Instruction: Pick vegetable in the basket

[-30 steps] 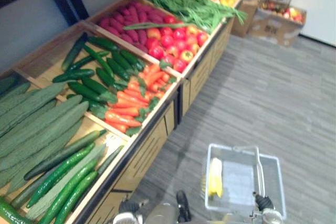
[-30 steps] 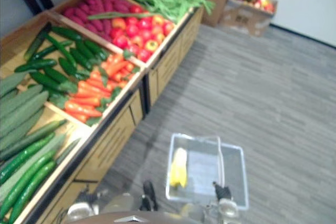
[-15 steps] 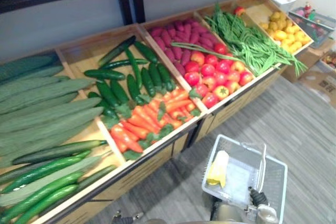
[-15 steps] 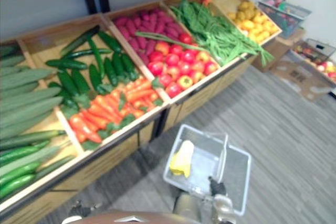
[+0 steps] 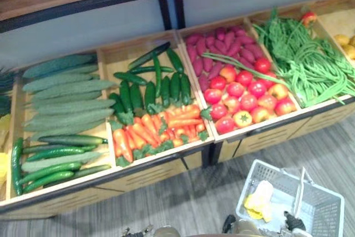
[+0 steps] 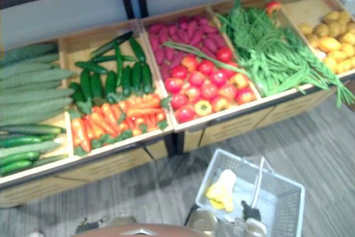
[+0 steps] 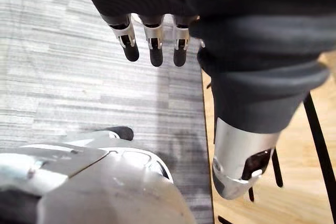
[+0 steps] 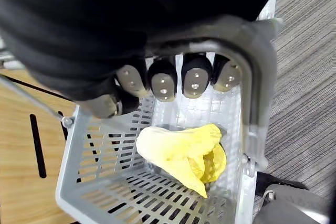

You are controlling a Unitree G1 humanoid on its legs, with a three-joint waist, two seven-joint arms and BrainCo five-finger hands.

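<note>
A pale grey plastic basket (image 5: 327,215) hangs low at my right side, in front of the vegetable stand. My right hand (image 8: 178,80) is shut on its handle (image 8: 258,98), fingers curled round the bar. A pale yellow leafy vegetable (image 8: 184,153) lies on the basket's floor, and it also shows in the head views (image 6: 222,188). My left hand (image 7: 154,45) hangs over the grey floor with straight, relaxed fingers, its thumb (image 7: 239,169) apart from them, holding nothing.
A long wooden stand holds compartments: long cucumbers (image 5: 61,98), dark green cucumbers (image 5: 150,84) with carrots (image 5: 155,129), purple sweet potatoes (image 5: 213,48) with tomatoes (image 5: 244,95), green beans (image 5: 305,65), yellow produce (image 6: 330,34). Grey plank floor (image 6: 327,131) runs along its front.
The whole picture has swung round, so the camera now faces the stand squarely. The basket stays in my right hand with the yellow vegetable inside.
</note>
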